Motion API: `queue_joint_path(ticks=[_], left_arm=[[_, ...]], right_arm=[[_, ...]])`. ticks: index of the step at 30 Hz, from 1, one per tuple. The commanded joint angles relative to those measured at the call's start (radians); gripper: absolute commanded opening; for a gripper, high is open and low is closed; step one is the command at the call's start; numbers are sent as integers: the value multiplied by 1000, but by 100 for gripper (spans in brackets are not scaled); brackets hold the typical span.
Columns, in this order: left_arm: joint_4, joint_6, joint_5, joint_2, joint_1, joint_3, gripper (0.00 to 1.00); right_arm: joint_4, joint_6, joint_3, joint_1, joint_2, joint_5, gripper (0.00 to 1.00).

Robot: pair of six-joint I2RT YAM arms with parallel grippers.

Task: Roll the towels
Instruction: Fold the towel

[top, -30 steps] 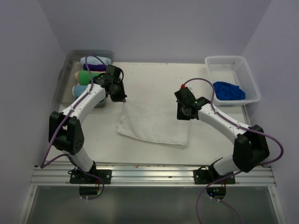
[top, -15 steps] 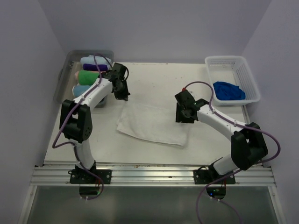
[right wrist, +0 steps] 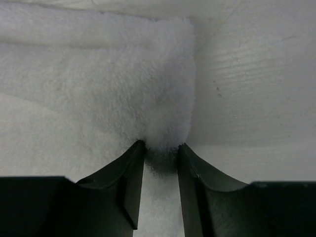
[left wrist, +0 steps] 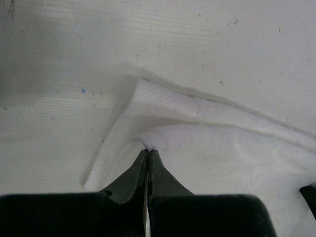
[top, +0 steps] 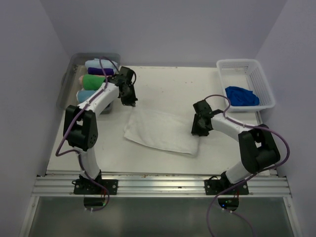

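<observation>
The white towel [top: 163,131] lies spread flat in the middle of the table. My left gripper [top: 129,101] hovers above its far left corner, shut on nothing; its tips [left wrist: 148,150] meet with the fabric lying below them. At the towel's right edge, my right gripper [top: 198,129] is low, and its jaws stand apart. In the right wrist view the gripper [right wrist: 161,145] straddles the fluffy folded edge [right wrist: 98,84]. The blue towel [top: 242,95] lies crumpled in the white basket [top: 266,89] at the back right.
A clear plastic bin [top: 69,79] at the back left holds several rolled towels, a green one [top: 94,80] among them. Bare tabletop [top: 163,84] lies behind the white towel. The metal rail [top: 163,185] runs along the near edge.
My right gripper has shifted right and nearer along the towel's right edge, and its jaws have widened. The left gripper has come down slightly, still shut.
</observation>
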Motion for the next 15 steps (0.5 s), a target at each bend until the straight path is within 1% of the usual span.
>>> queue_joint_path(ticks=[1,3,4,6,7,10,15], left_arm=[[21,19,-2,-59,-3,29,0],[14,17,-2,-70,-6,30,0],[9,17,0,-76,-7,33,0],[0,12,0,-97,-10,44,0],[-2,11,-2,-107,-13,49,0],[-15,9,-6,-114,-18,84,0],[-29,19,-35,-21,-17,151,0]], right_arm=[[102,34,-40,-15,23,-71,33],[102,39,-45,-15,20,-63,21],[97,37,-46,-15,1,-51,11],[79,31,-45,-15,-22,-31,3],[70,22,-39,-15,-34,-20,0],[43,2,-23,-13,-53,11,0],[39,-3,-11,-13,-19,18,0]])
